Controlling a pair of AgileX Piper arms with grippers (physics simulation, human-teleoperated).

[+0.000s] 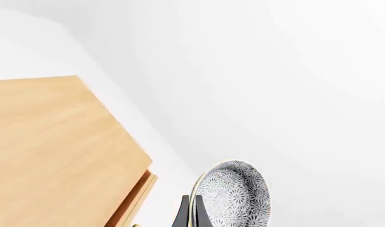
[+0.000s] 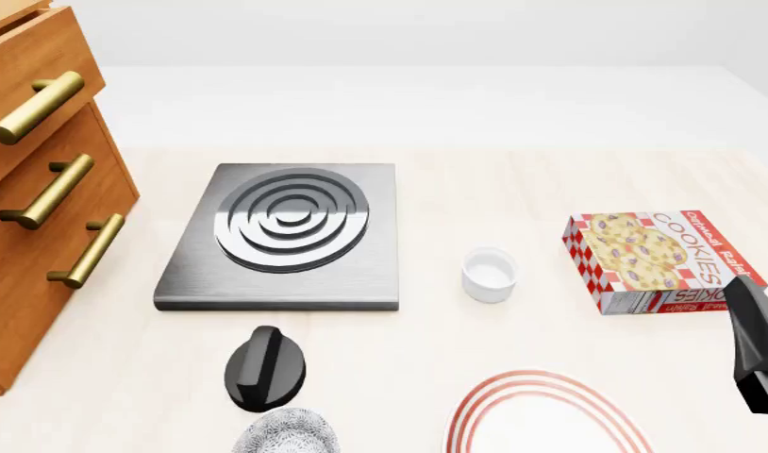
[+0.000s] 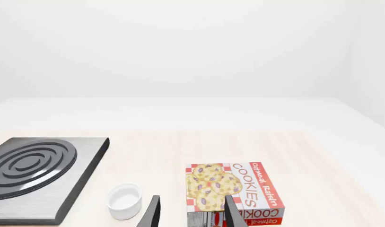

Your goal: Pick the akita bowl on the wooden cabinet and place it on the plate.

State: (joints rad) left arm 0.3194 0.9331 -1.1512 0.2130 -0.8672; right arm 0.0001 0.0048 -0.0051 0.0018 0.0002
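While tilted, akita bowl (image 1: 233,196) rim pinched by left claw (image 1: 190,215), right claw (image 3: 191,213) parted, empty

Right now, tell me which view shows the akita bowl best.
The left wrist view: the akita bowl shows its patterned inside, with the left gripper closed on its rim. The front view catches only a speckled sliver at the bottom edge. The right wrist view does not show it.

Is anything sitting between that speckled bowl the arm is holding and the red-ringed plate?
Nothing visible. The left gripper holds the akita bowl by its rim, and bare table lies between it and the plate. The white cup and cookie box sit farther back.
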